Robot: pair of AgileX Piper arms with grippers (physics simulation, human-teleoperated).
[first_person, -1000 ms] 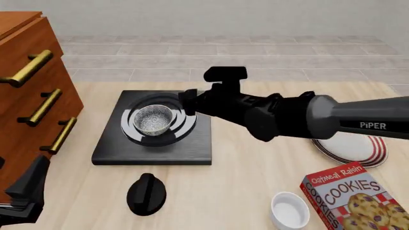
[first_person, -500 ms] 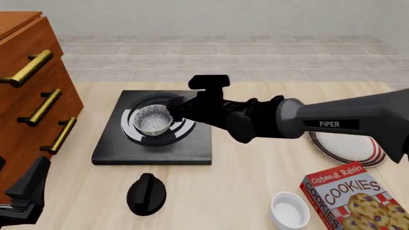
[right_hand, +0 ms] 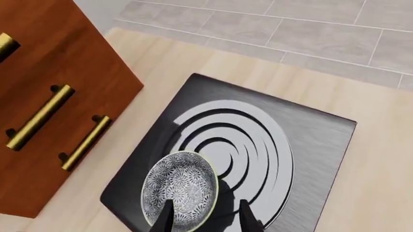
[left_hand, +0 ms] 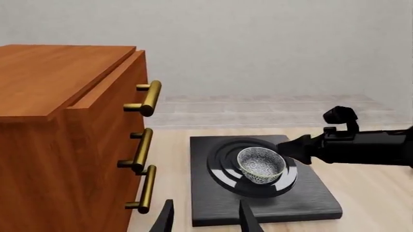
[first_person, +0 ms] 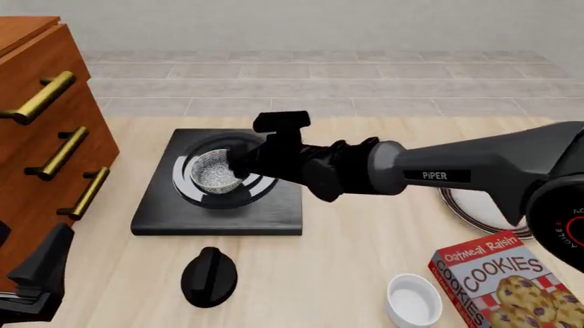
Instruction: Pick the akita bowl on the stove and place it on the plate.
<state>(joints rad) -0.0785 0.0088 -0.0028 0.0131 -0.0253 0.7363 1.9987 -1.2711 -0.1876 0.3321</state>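
Note:
The akita bowl (first_person: 213,171) stands upright on the round burner of the black stove (first_person: 219,213), at the table's left-centre. My right gripper (first_person: 239,162) reaches in from the right and is open at the bowl's right rim. In the right wrist view one finger lies over the bowl (right_hand: 181,186) and the other outside it, so the gripper (right_hand: 205,220) straddles the rim. The red-striped plate (first_person: 479,213) sits at the right, partly hidden behind the right arm. My left gripper (left_hand: 206,220) is open and empty, low at the near left, short of the stove (left_hand: 258,205).
A wooden drawer cabinet (first_person: 46,150) with brass handles stands left of the stove. A black knob (first_person: 209,275) lies in front of the stove. A plain white small bowl (first_person: 412,301) and a cookies box (first_person: 507,283) sit at the near right.
The right arm has reached further left across the stove, bringing its open gripper up to the bowl's rim. The bowl and the left arm have stayed put.

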